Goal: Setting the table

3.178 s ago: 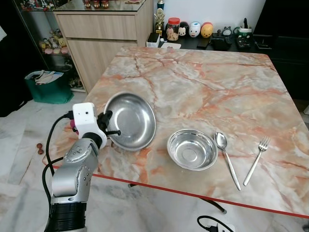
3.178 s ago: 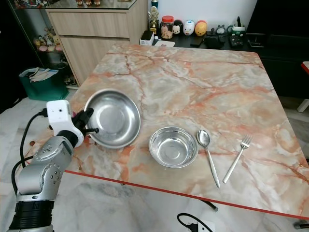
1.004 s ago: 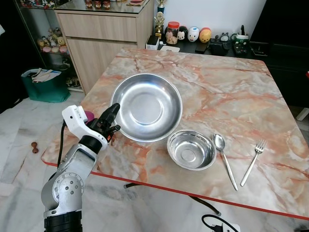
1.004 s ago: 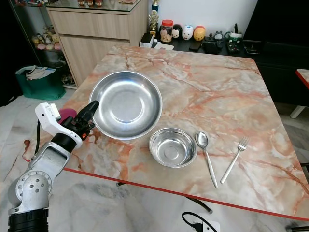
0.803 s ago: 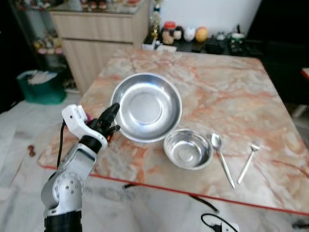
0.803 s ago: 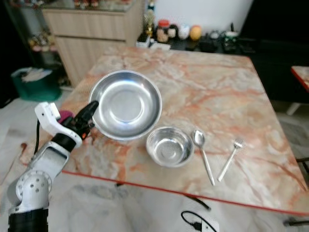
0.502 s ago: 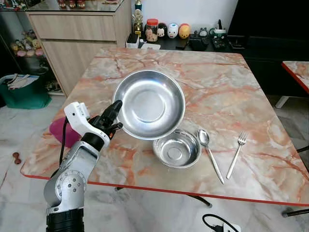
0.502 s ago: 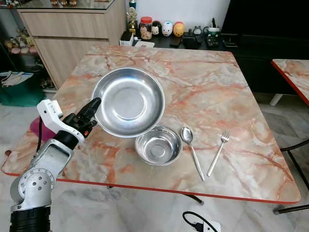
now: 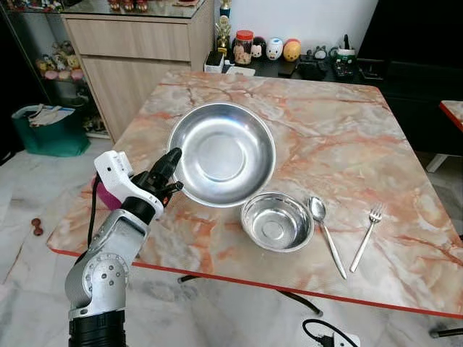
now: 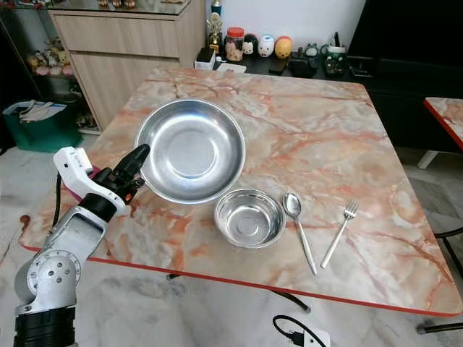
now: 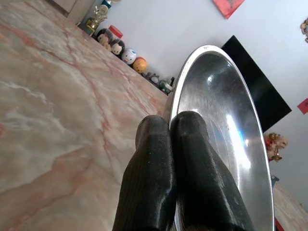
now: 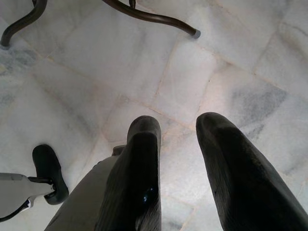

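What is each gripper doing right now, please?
Left gripper: shut on the rim of the big metal plate.
Right gripper: open, holding nothing, above the floor.

Two bowls [image 9: 221,153] [image 9: 278,222], one spoon [image 9: 325,231], one fork [image 9: 367,234]

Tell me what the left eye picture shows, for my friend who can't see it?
The robot's left gripper holds a big shiny metal plate by its rim, tilted up above a pink marble table. On the table near the front edge sit a small metal bowl, then a spoon and a fork to its right.
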